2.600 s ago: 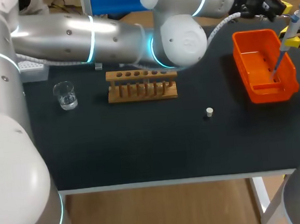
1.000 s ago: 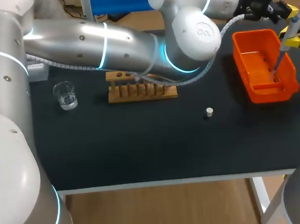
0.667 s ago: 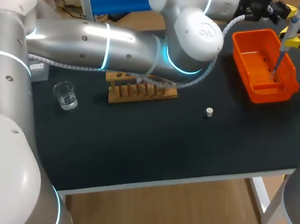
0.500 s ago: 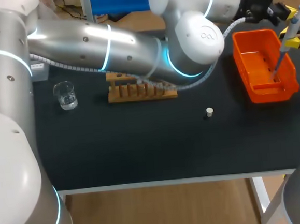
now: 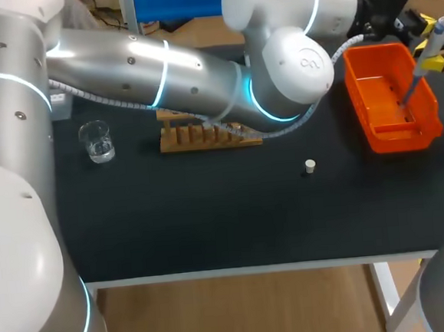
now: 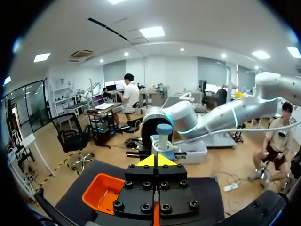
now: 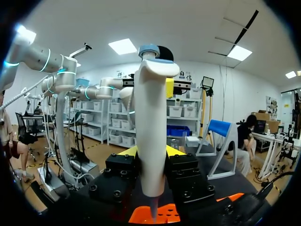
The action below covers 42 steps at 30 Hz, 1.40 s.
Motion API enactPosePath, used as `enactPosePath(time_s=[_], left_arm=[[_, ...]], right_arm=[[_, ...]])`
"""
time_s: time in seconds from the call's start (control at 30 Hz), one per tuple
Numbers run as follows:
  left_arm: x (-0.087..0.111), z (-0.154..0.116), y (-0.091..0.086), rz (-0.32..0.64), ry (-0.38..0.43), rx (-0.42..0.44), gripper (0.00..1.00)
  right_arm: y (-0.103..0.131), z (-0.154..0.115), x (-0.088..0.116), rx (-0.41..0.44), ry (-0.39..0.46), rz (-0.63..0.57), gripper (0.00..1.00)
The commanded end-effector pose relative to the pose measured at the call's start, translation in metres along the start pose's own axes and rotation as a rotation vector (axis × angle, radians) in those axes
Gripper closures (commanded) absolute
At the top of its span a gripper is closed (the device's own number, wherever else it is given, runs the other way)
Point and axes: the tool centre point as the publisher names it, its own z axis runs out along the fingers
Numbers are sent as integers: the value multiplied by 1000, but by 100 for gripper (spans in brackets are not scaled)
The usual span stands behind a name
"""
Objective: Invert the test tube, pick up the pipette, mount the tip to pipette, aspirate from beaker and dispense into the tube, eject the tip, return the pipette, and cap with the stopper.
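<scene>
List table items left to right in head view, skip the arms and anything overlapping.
glass beaker → wooden test tube rack → white stopper → orange bin

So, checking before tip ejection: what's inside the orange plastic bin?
The blue-and-white pipette, held by the right gripper, points its thin end into the orange plastic bin. Floor beneath it is bare.
</scene>
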Motion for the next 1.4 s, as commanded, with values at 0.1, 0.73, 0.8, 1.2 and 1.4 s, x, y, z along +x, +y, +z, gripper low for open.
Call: enactPosePath(time_s=[0.1,0.73,0.8,1.2,1.4], left_arm=[[0,6,4,3,-4,5,100],[2,-17,-5,41,-124,52,100],[2,-18,-7,40,-128,63,100],[-2,-21,-23,36,-141,83,100],[1,-13,-29,32,-124,84,100]], right_arm=[[1,-2,-2,2,7,1,100],[1,-2,-2,2,7,1,100],[1,-2,-2,2,7,1,100],[1,-2,-2,2,7,1,100],[1,-2,-2,2,7,1,100]])
